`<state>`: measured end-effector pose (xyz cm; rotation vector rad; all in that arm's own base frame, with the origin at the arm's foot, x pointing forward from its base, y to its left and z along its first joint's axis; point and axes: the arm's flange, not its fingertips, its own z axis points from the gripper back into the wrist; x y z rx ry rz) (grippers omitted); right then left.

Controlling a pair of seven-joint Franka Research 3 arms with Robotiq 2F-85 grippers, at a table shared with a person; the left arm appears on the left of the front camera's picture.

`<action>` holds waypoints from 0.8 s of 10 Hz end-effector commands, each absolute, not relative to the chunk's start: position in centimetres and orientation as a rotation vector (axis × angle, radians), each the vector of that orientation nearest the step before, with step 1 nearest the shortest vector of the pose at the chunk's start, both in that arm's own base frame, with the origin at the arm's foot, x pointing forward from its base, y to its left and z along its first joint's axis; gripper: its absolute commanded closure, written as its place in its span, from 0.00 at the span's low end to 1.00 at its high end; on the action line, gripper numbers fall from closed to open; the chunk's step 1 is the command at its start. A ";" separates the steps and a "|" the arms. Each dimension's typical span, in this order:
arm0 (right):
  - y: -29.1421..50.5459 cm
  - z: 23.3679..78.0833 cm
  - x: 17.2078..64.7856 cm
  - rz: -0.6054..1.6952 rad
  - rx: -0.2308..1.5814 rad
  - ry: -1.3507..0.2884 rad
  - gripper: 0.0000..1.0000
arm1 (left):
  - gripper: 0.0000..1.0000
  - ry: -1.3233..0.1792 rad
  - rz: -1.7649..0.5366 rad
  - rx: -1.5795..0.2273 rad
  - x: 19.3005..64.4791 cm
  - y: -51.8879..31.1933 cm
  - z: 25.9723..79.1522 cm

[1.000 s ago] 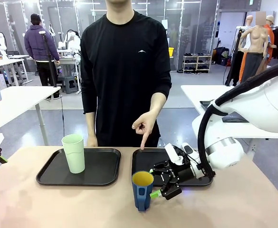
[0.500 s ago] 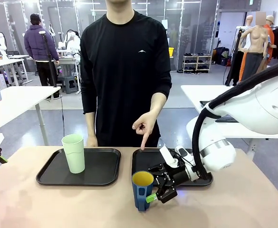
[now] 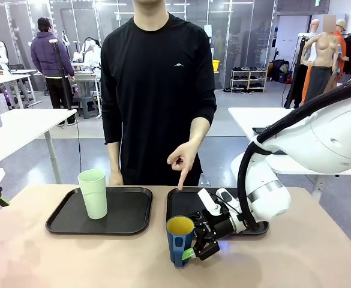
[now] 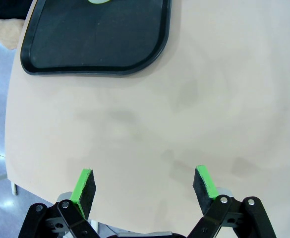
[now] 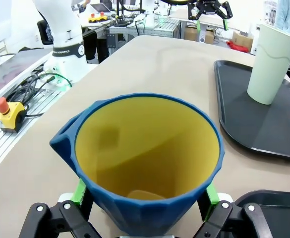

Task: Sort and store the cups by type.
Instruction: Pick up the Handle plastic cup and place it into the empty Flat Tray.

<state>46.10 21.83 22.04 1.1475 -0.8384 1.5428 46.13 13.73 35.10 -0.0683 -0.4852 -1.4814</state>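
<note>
Dark blue mug (image 3: 180, 239) stands on the counter (image 3: 73, 258) near the right tray (image 3: 190, 203); my right hand (image 3: 194, 243) brackets it. Left wrist: my left hand (image 4: 145, 184) hangs released over bare counter. Right wrist: pads flank the mug (image 5: 147, 163), not yet clenched. Grip squarely, lift level; green tumbler (image 3: 93, 193) occupies the left tray.

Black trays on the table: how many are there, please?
2. The left tray holds the mint-green tumbler. The right tray lies under the person's pointing hand, behind the blue mug, partly hidden by the right gripper.
</note>
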 end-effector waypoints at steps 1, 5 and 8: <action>22.3 21.8 46.6 1.531 1.204 -0.828 0.00 | 0.00 -0.517 -1.493 -0.074 46.3 14.0 35.1; 22.4 21.3 46.5 1.539 1.250 -0.820 0.00 | 0.00 -0.517 -1.493 -0.074 46.3 14.0 35.1; 22.1 20.6 46.2 1.562 1.294 -0.788 0.24 | 0.00 -0.517 -1.493 -0.074 46.3 14.0 35.1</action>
